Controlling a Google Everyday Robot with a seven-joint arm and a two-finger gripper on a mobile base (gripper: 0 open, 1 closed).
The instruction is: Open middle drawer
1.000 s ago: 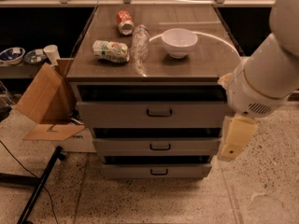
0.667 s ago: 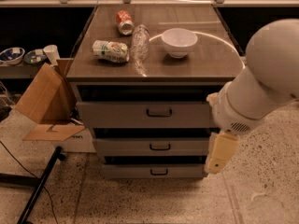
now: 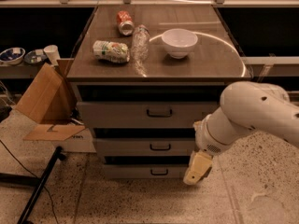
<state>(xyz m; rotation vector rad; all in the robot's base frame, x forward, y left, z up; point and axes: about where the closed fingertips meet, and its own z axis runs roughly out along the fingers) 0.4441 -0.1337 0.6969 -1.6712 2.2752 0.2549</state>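
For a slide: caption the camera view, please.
Gripper hangs low right of the middle drawer, handle untouched; bowl, bottle, can on top.

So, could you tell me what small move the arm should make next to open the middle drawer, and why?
Probably shift the gripper left and slightly down in view, toward the handle of the middle drawer. That drawer looks shut, and the gripper hangs right of its handle, not yet on any handle.
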